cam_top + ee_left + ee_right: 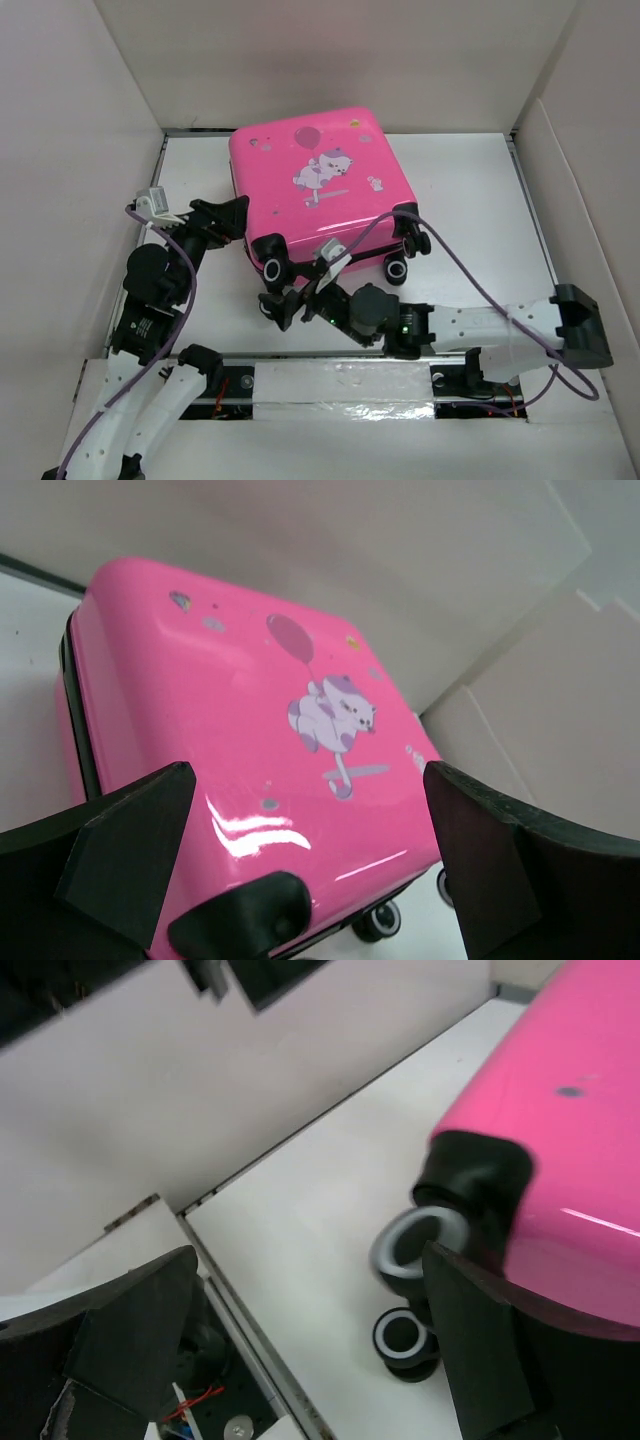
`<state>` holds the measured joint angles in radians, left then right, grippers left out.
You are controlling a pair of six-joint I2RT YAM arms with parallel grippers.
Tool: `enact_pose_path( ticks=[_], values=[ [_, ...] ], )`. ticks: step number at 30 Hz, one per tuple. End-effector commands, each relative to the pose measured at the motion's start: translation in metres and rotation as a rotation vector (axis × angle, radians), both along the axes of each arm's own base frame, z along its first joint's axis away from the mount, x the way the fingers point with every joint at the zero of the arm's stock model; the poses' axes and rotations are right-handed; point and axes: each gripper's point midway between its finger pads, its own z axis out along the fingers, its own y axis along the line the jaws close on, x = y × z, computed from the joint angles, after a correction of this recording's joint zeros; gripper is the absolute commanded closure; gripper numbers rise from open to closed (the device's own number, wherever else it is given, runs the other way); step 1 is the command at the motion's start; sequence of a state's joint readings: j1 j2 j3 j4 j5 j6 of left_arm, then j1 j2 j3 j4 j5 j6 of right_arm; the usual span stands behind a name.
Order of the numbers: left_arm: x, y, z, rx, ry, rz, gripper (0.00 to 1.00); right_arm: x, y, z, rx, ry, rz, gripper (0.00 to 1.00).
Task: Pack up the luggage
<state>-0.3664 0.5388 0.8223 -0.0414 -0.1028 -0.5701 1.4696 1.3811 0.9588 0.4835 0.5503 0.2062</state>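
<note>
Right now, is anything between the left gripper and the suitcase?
Nothing visible. The left gripper is open beside the suitcase's left side, and its wrist view looks straight onto the pink shell with nothing in front.

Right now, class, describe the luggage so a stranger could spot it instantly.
On the white table, near the back wall, lies the closed luggage. It is the only hot-pink thing there, printed with a cartoon animal and balloon, its black wheels on the near side.
</note>
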Motion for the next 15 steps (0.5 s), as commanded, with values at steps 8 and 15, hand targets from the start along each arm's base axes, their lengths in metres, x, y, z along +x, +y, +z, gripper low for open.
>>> enact_pose_path(
  ticks=[8, 15],
  values=[
    [-0.017, -0.012, -0.008, 0.071, -0.002, -0.099, 0.01, 0.032, -0.168, 0.053, 0.052, -0.015, -0.331, 0.00],
    [-0.042, -0.004, 0.035, 0.023, -0.142, -0.095, 0.03, 0.037, -0.287, 0.059, 0.158, 0.036, -0.508, 0.00]
  ],
)
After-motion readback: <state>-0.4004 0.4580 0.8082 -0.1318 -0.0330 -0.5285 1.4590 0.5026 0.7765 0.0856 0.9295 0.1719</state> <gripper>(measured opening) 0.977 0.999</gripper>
